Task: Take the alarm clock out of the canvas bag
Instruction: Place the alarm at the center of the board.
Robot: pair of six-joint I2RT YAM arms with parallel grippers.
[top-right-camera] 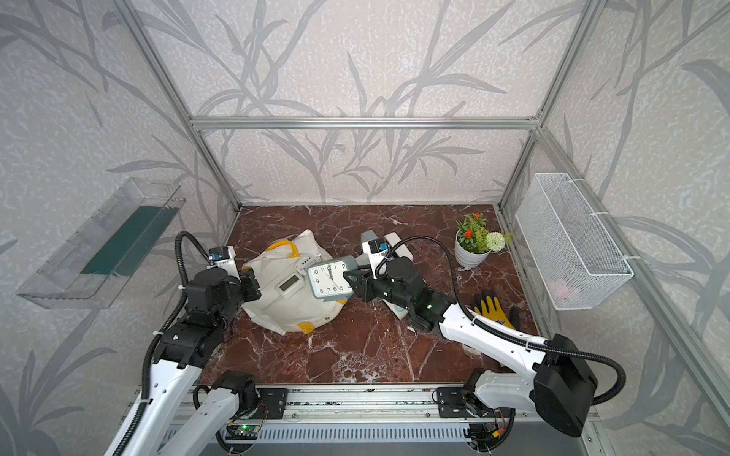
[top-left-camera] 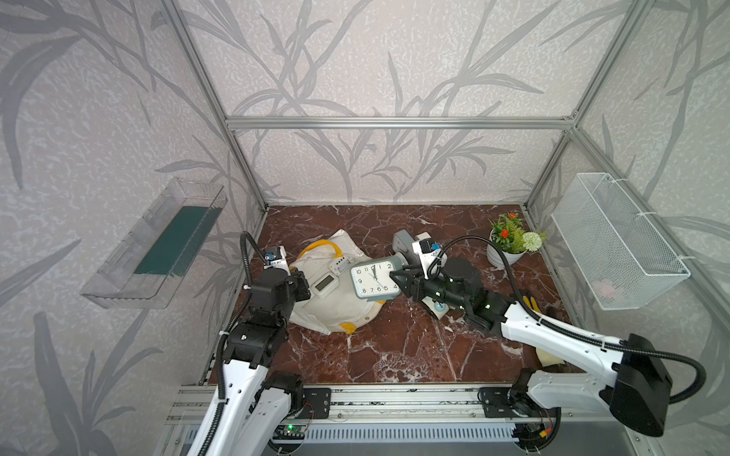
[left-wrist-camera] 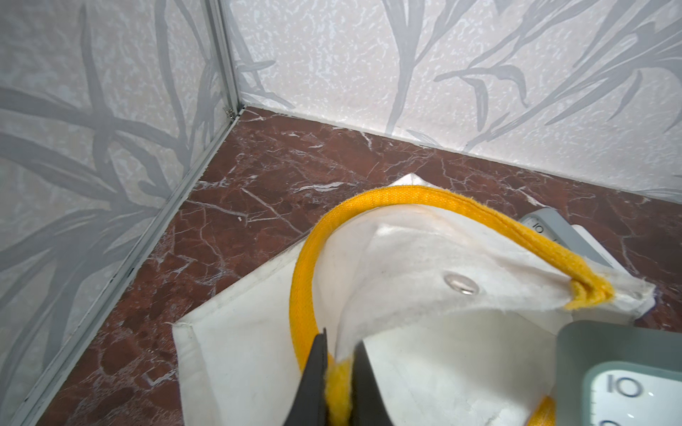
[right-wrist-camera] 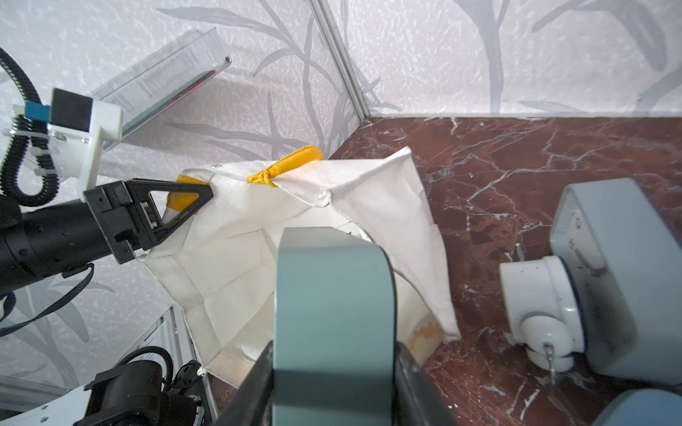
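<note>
The cream canvas bag (top-left-camera: 332, 312) (top-right-camera: 284, 312) lies slumped on the marble floor, mouth turned toward the right arm. My left gripper (top-left-camera: 302, 284) (left-wrist-camera: 341, 354) is shut on the bag's rim where a yellow handle (left-wrist-camera: 406, 195) attaches, holding the mouth up. My right gripper (top-left-camera: 395, 278) (right-wrist-camera: 334, 369) is shut on the grey-green alarm clock (top-left-camera: 373, 280) (top-right-camera: 330, 280) (right-wrist-camera: 332, 287), one finger on each flat side. The clock hangs raised, white face sideways, over the bag's open mouth (right-wrist-camera: 236, 280). A corner of it shows in the left wrist view (left-wrist-camera: 627, 376).
Two small white digital devices (top-left-camera: 324, 282) (top-left-camera: 340, 265) lie on the bag. A second grey clock (top-left-camera: 403, 241) (right-wrist-camera: 609, 276) stands behind my right gripper. Potted flowers (top-left-camera: 509, 241) stand back right, with a wire basket (top-left-camera: 616, 241) on the right wall. A yellow glove (top-right-camera: 493, 308) lies under the right arm.
</note>
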